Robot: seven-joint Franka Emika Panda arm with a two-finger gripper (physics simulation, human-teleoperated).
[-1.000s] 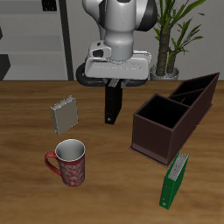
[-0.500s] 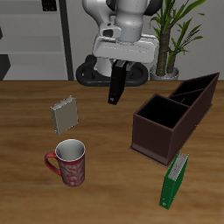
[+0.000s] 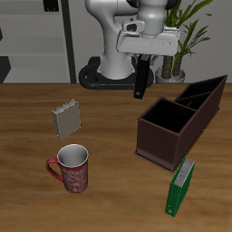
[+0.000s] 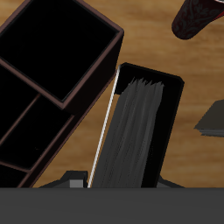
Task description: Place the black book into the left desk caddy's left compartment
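Observation:
My gripper (image 3: 142,58) is shut on the black book (image 3: 140,78) and holds it by its upper end, hanging nearly upright well above the table. The book is farther back than the caddy's front compartment and not over the caddy. The left desk caddy (image 3: 207,94), maroon-brown, is one piece with a boxy front compartment and a slanted, divided back part. In the wrist view the black book (image 4: 140,122) shows its grey page edge between my fingers (image 4: 79,183). The caddy lies beside and below it.
A red mug (image 3: 72,169) stands near the front edge and also shows in the wrist view (image 4: 201,17). A grey ribbed book (image 3: 66,118) stands behind the mug. A green book (image 3: 179,188) stands in front of the caddy. A potted plant (image 3: 178,36) is at the back.
My gripper has lifted the black book off the table and carried it higher and sideways toward the caddy. Nothing else has moved.

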